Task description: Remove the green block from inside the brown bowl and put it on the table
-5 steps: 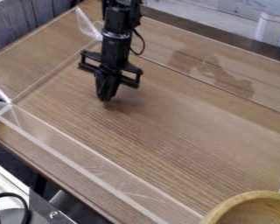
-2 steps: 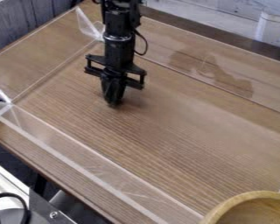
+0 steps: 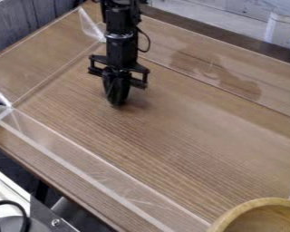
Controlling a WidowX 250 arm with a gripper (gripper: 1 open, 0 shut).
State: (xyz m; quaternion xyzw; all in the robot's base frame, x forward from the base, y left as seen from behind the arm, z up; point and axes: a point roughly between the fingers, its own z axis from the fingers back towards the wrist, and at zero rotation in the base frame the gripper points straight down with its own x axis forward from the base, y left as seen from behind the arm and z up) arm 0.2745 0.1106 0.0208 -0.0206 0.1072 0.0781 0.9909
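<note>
My gripper hangs from the black arm over the left middle of the table, fingertips pointing down at or just above the wood. The fingers are dark and close together, and I cannot tell whether they are open or shut. The green block is not visible; anything between the fingers is hidden by them. Only a part of the brown bowl's thick tan rim shows, at the bottom right corner, far from the gripper.
Low clear plastic walls edge the table along the front and left. A darker brown patch shows on the wood at the back right. Cables and a dark frame sit below the front left edge.
The gripper has stayed low at nearly the same spot, shifting slightly left. Its fingers look a little wider apart than before.
</note>
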